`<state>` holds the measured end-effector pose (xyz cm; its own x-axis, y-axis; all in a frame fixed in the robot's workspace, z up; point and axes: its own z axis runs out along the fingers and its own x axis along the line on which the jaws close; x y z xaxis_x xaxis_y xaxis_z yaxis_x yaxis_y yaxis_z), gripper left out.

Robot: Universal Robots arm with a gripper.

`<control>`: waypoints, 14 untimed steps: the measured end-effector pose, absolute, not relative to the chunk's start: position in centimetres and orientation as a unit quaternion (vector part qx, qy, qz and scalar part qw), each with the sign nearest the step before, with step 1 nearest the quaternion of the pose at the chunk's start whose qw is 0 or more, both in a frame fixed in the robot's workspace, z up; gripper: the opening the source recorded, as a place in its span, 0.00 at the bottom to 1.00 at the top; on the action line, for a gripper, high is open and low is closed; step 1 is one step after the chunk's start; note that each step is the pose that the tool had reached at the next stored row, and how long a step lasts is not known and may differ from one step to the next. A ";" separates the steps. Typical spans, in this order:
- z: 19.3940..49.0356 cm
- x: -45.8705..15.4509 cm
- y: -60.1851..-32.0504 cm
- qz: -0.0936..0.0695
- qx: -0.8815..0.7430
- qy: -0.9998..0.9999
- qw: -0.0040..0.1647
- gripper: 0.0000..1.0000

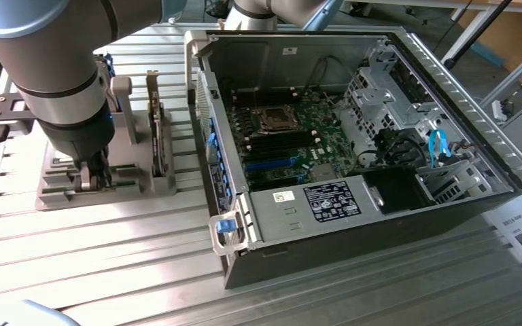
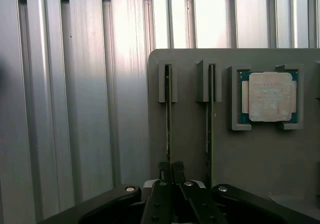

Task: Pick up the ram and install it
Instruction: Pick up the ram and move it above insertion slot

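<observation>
The ram (image 2: pixel 168 119) is a thin green stick seen edge-on, standing in a slot of a grey holder (image 2: pixel 190 149). My gripper (image 2: pixel 171 173) is shut on its upper edge, with the black fingertips (image 2: pixel 164 170) pinching it from both sides. A second stick (image 2: pixel 210 124) stands in the neighbouring slot. In the exterior view the gripper (image 1: pixel 93 178) reaches straight down into the grey holder (image 1: pixel 57 197) at that view's left, hiding part of the ram.
A square silver processor (image 2: pixel 270 96) lies in a pocket of the holder. An upright card (image 1: pixel 157 125) stands beside the gripper. The open computer case (image 1: pixel 352 47) lies at the exterior view's right, its motherboard (image 1: pixel 288 142) showing memory slots. The table (image 1: pixel 107 258) is ribbed aluminium.
</observation>
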<state>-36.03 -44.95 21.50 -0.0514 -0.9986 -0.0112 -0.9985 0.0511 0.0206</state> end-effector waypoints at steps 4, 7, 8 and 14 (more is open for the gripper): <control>22.0 -36.0 -44.9 -0.011 0.689 -0.725 0.003 0.11; 22.3 -36.0 -45.0 -0.011 0.689 -0.725 0.003 0.11; 22.4 -36.0 -45.0 -0.011 0.689 -0.725 0.003 0.11; 23.2 -36.0 -45.0 -0.011 0.689 -0.725 0.003 0.11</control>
<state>-36.00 -44.95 23.24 -0.0513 -0.9986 -0.0112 -0.9985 0.0511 0.0206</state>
